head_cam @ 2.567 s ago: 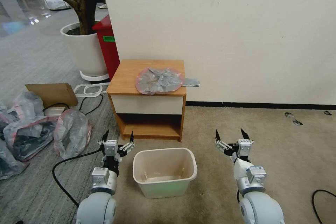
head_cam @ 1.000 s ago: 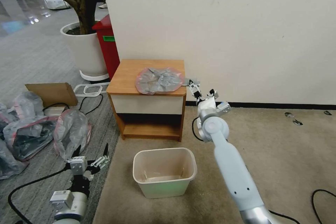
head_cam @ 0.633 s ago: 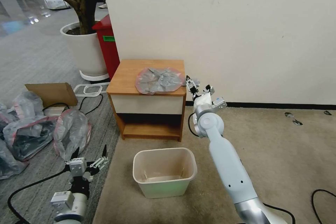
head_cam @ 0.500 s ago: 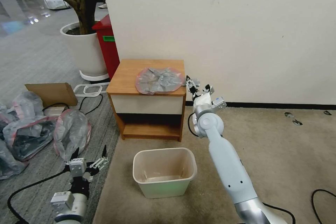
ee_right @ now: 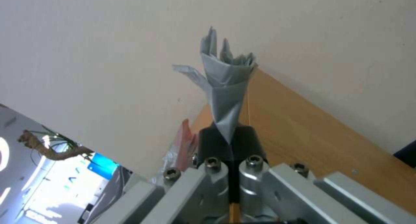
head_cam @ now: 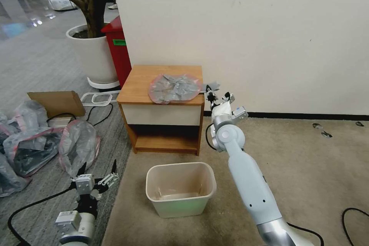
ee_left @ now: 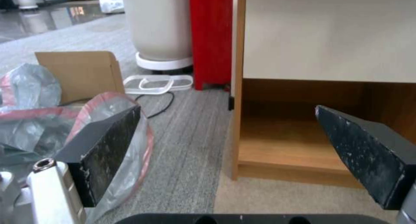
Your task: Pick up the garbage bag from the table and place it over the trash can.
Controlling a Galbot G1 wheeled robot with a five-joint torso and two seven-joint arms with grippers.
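Note:
The garbage bag (head_cam: 175,88), grey crinkly plastic with a pinkish-red rim, lies flattened on the right part of the table (head_cam: 140,84), a small wooden nightstand. Its twisted grey tail (ee_right: 227,87) sticks out past the table's right edge. My right gripper (head_cam: 209,91) is shut on that tail, which stands up between the black fingers (ee_right: 249,141) in the right wrist view. The cream trash can (head_cam: 180,188) stands on the carpet in front of the table. My left gripper (head_cam: 97,171) hangs open low at the left, facing the table's lower shelf (ee_left: 290,146).
Stuffed grey-pink bags (head_cam: 78,144) and a flat cardboard box (head_cam: 57,102) lie on the floor at the left, with a black cable (head_cam: 34,203) across it. A red bin (head_cam: 118,48) and a white plant pot (head_cam: 92,55) stand behind the table. The wall is close behind.
My right arm has reached from low near the trash can up to the table's right edge and shut on the bag's tail, lifting it slightly. My left arm has drawn back to the left.

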